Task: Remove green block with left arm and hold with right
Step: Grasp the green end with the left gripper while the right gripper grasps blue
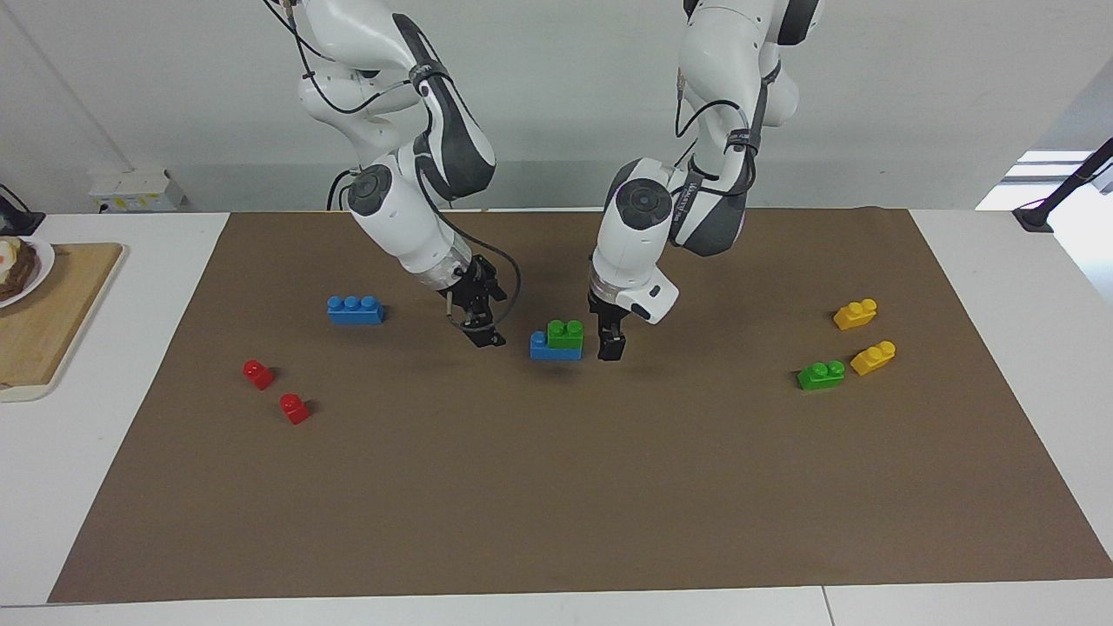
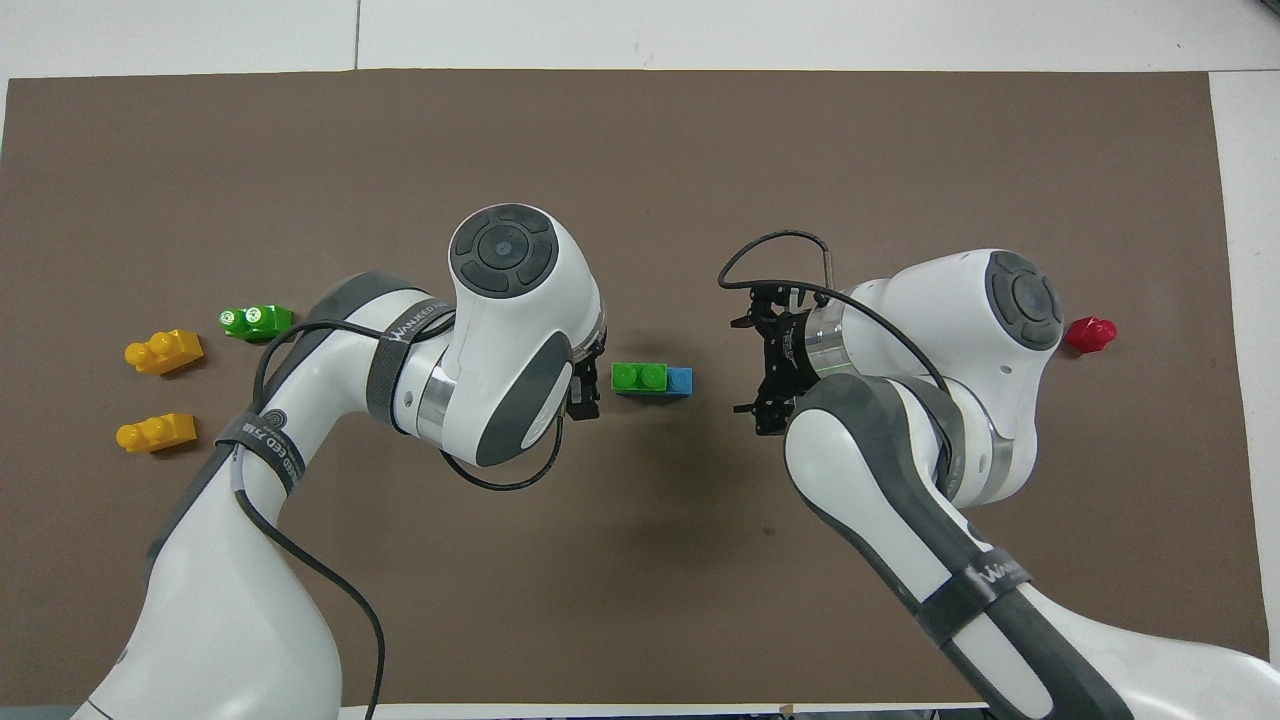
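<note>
Green block [image 1: 565,334] stacked on blue brick [image 1: 546,347], mid-mat. Left gripper [image 1: 610,346] down just beside the stack, toward left arm's end; fingers wide open, nothing held. Right gripper [image 1: 483,326] near the stack toward right arm's end, tilted, fingers apart, empty. Nothing btwn either gripper & stack. Well apart from the stack: loose green brick [image 1: 821,375] + two yellow bricks [image 1: 856,314] toward left arm's end; second blue brick [image 1: 355,309] & two red blocks [image 1: 258,374] toward right arm's end. Glossy studded plastic on matte brown mat [image 1: 556,504].

The green block [image 1: 565,334] sits on a brick [image 1: 546,348], between both end effectors.
</note>
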You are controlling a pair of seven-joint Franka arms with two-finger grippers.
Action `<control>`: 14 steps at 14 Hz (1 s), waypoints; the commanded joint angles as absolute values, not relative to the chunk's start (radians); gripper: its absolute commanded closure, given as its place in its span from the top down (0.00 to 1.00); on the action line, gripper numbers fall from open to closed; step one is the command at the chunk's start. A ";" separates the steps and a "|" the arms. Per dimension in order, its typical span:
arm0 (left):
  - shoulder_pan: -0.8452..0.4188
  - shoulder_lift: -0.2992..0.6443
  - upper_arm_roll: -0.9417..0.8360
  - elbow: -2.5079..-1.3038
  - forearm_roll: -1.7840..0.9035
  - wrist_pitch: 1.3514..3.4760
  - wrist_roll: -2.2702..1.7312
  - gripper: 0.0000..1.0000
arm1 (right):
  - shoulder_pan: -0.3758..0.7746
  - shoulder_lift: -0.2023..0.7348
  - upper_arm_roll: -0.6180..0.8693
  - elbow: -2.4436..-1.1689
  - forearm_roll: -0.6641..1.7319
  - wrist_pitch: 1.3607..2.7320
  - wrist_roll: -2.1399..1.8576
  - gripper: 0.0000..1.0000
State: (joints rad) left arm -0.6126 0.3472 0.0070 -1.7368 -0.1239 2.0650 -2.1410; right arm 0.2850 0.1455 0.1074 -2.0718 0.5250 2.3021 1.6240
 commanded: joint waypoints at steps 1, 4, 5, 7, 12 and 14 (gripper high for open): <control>-0.640 0.337 0.020 -1.763 -0.106 2.097 -2.192 1.00 | 0.299 0.150 0.106 -2.091 0.546 2.335 1.586 1.00; -0.667 0.334 0.020 -1.788 -0.106 2.141 -2.219 1.00 | 0.328 0.163 0.106 -2.101 0.561 2.391 1.589 1.00; -0.667 0.333 0.020 -1.801 -0.106 2.161 -2.230 1.00 | 0.328 0.164 0.106 -2.108 0.561 2.399 1.589 1.00; -0.669 0.337 0.020 -1.802 -0.106 2.212 -2.243 1.00 | 0.331 0.192 0.106 -2.105 0.561 2.416 1.586 1.00; -0.690 0.333 0.021 -1.839 -0.103 2.233 -2.250 1.00 | 0.350 0.242 0.106 -2.100 0.561 2.473 1.582 1.00; -0.692 0.328 0.020 -1.856 -0.101 2.235 -2.246 1.00 | 0.365 0.273 0.107 -2.099 0.563 2.517 1.580 1.00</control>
State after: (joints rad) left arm -0.6718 0.3476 0.0063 -1.8144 -0.1233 2.2055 -2.2235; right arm 0.3489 0.2442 0.1075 -2.0977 0.5275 2.4669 1.6192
